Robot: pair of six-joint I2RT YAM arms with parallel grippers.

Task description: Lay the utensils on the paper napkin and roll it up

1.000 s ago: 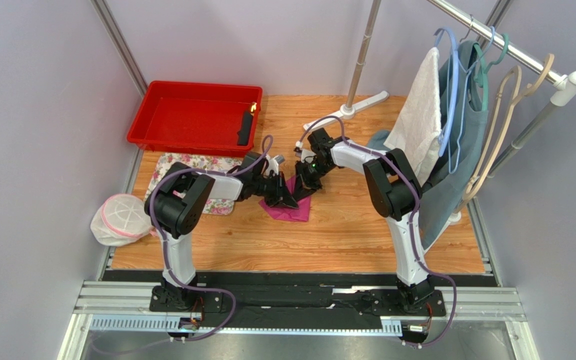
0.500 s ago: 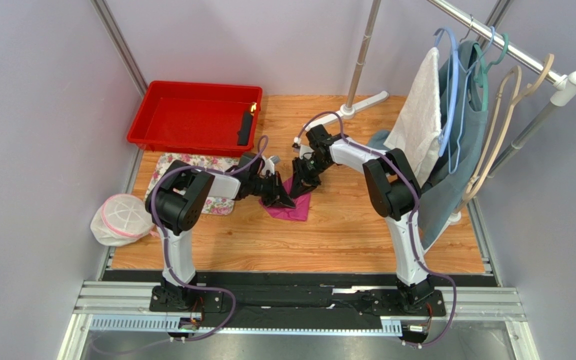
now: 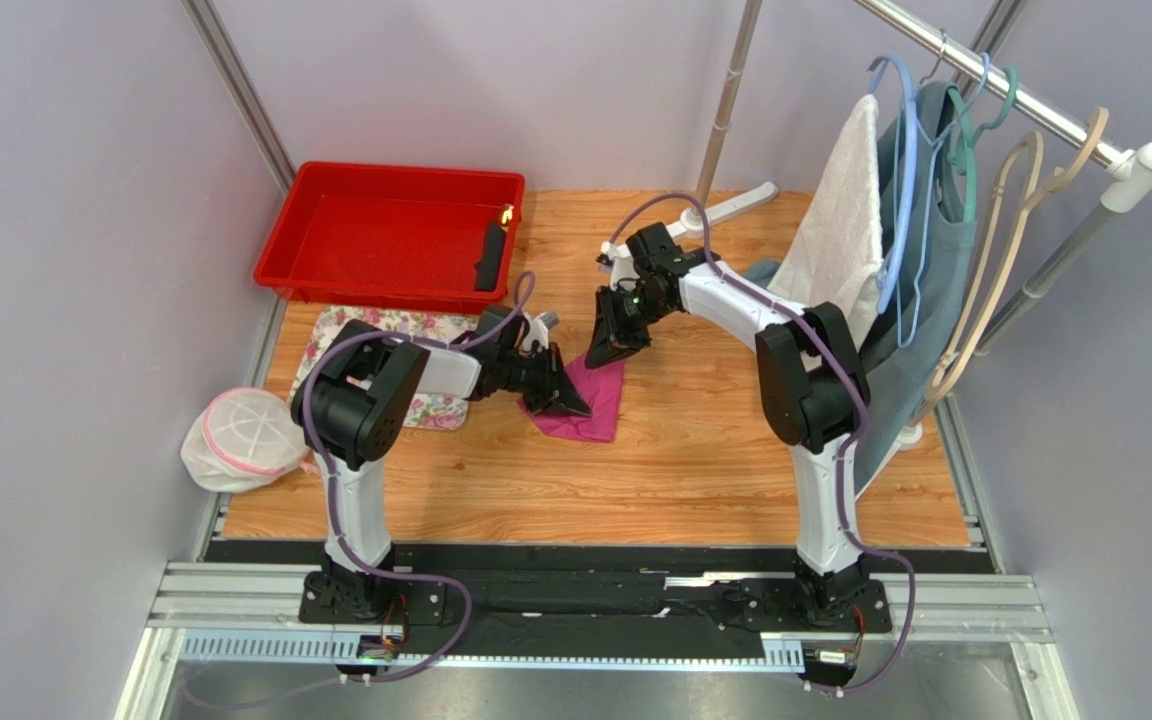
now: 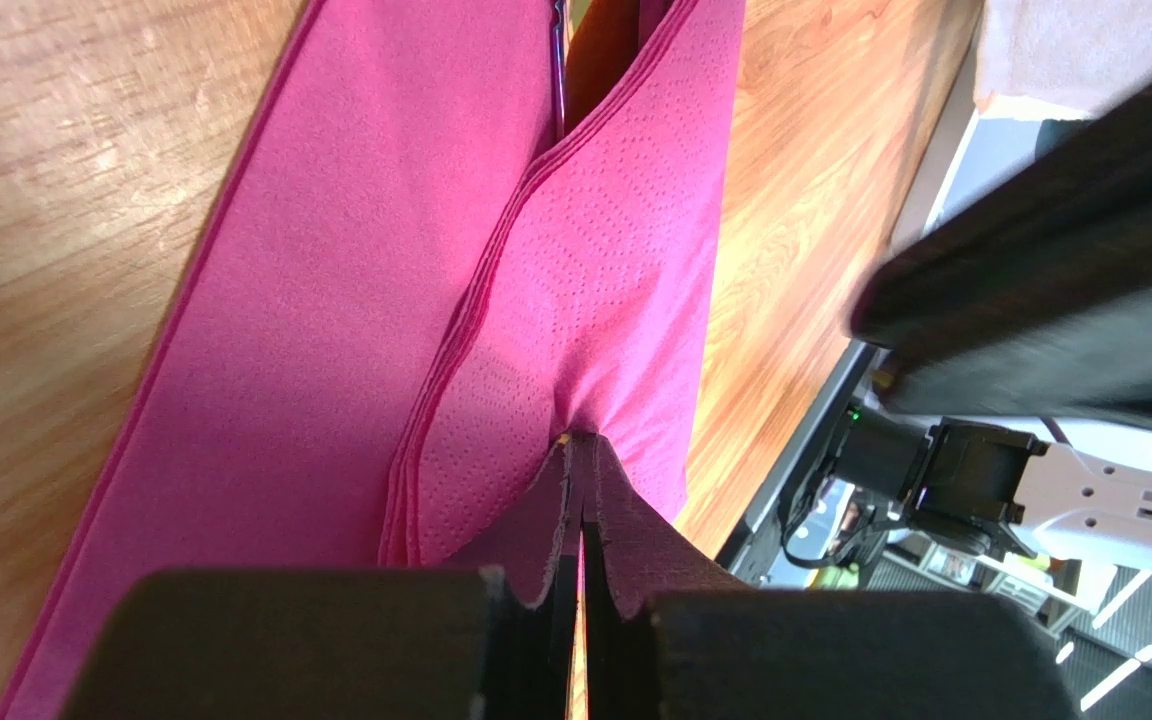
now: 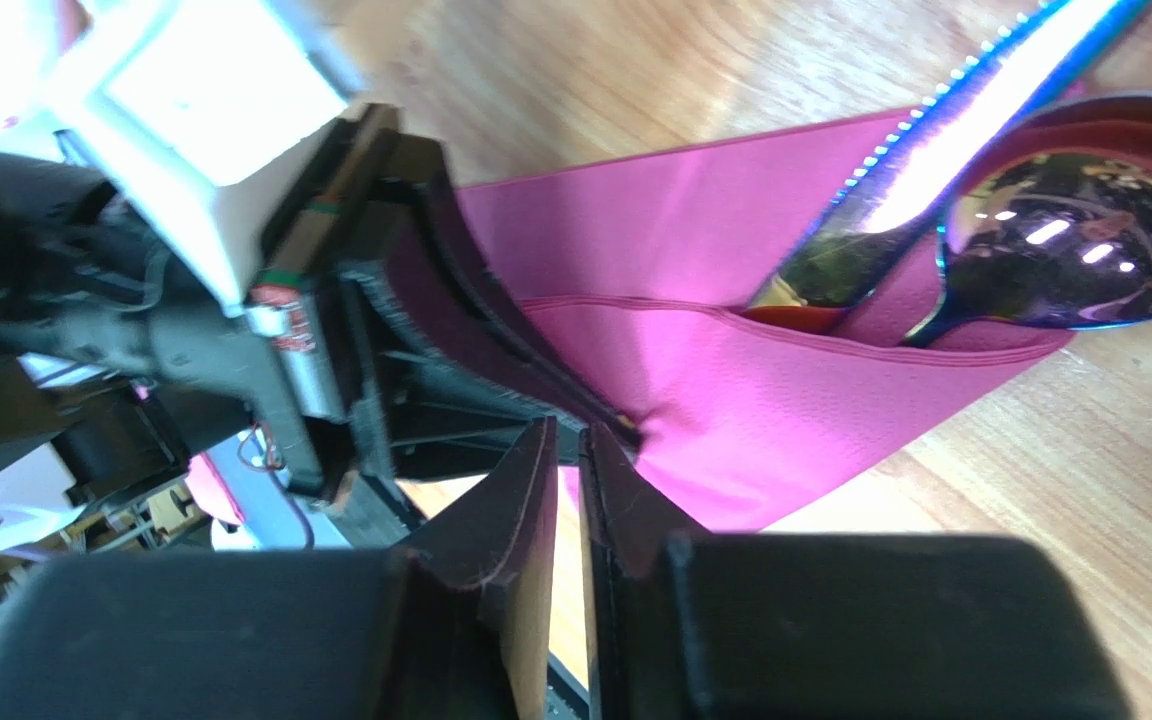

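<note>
The magenta paper napkin (image 3: 599,411) lies folded on the wooden table. My left gripper (image 3: 569,398) is shut, pinching the folded upper layer at its edge (image 4: 579,447). In the left wrist view the napkin (image 4: 387,270) runs away from the fingers, with a thin purplish utensil handle (image 4: 557,60) in the fold. In the right wrist view the utensils (image 5: 1078,225) poke out of the napkin (image 5: 778,405) as a shiny iridescent serrated knife blade and a spoon bowl. My right gripper (image 3: 602,348) hangs just behind the napkin. Its fingertips (image 5: 570,435) are slightly apart, open with nothing between them.
A red tray (image 3: 330,240) holding a black object (image 3: 491,258) sits at the back left. A floral cloth (image 3: 387,327) lies under the left arm, and a white mesh bag (image 3: 244,435) is at the left edge. A garment rack with hangers (image 3: 928,180) stands at the right.
My right gripper has let go of the napkin, opened a little, and drawn back from it toward the far side. My left gripper keeps its pinch, shifted slightly.
</note>
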